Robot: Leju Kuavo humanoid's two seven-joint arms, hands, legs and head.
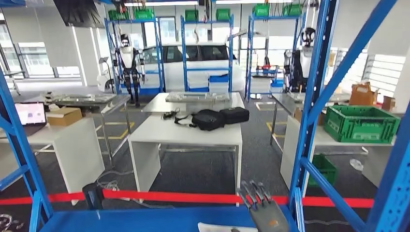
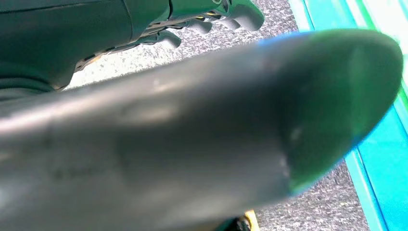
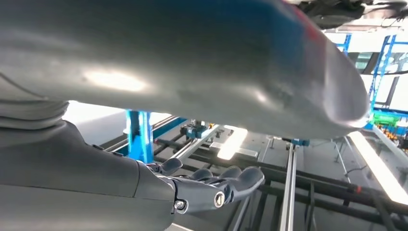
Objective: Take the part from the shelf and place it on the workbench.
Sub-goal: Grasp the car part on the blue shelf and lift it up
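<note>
The blue shelf board (image 1: 145,220) runs along the bottom of the head view. A white flat piece (image 1: 217,227), possibly the part, lies on it, cut off by the picture's lower edge. My right hand (image 1: 263,210) hovers just to the right of that piece with its fingers stretched forward and apart, holding nothing. In the right wrist view the same hand (image 3: 211,187) is empty, thumb (image 3: 216,62) well clear of the fingers. The left wrist view looks down at grey floor, and my left hand (image 2: 202,110) holds nothing there, its dark fingers (image 2: 211,19) lying apart from the thumb.
Blue shelf uprights (image 1: 312,111) and slanted braces (image 1: 19,145) frame both sides. Red tape (image 1: 169,196) stretches behind the shelf, with a black object (image 1: 93,195) by it. Beyond stand white tables (image 1: 186,131) with black bags (image 1: 210,119), a green crate (image 1: 360,123), a white car and two standing robots.
</note>
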